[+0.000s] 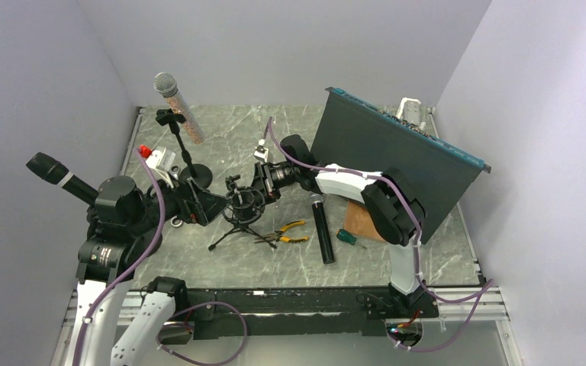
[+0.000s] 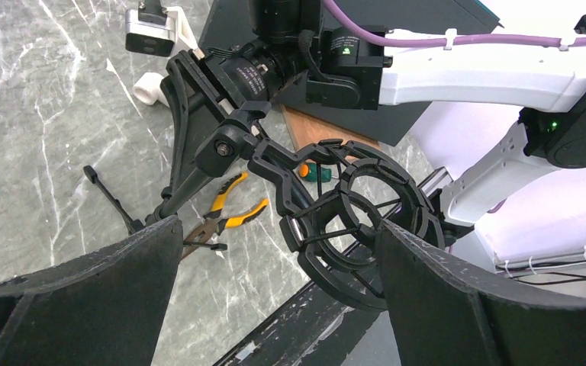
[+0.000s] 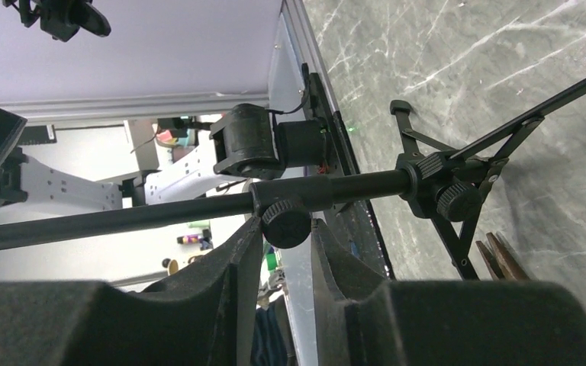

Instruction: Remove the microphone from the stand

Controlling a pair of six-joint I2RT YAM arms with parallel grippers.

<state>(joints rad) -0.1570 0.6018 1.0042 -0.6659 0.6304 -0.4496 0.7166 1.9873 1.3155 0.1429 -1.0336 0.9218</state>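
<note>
Right of stand (image 1: 236, 225): mic (image 1: 321, 230) lay flat on table (image 1: 229, 137), near the tripod feet, touching neither gripper.
Mount (image 1: 244, 203): sat empty on top of stand. Nothing was seated in the ring, so I judged the mic already out.
Right gripper (image 3: 284, 244): was closed on the stand stem, fingers (image 3: 236, 263) pinching either side of knob (image 3: 286, 223). My read was that it braced the stand so a light tripod couldn't tip or slide.
Left gripper (image 2: 278, 229): jaws were wide apart and held nothing. It sat just left of stand with the mount framed between the fingers. That fit either a back-off or a line-up on the ring; couldn't tell which.
Clutter: pliers (image 1: 290, 232) lay just beside a stand leg, between stand and mic. Screwdriver (image 1: 347, 237) lay right of stand, beyond the mic. Both were apart from the grippers.
Other mics: grille mic (image 1: 166, 82) was on tall stand (image 1: 185, 149), behind and left of stand. Banded mic (image 1: 55, 172) was far left of stand, its support unclear. Neither was near a gripper, so I judged neither the target.
Progress: removal looked done. What was likely left was releasing the stand and clearing both arms.
Risk: letting go of the stem could rock the tripod, and a leg could nudge the pliers.
</note>
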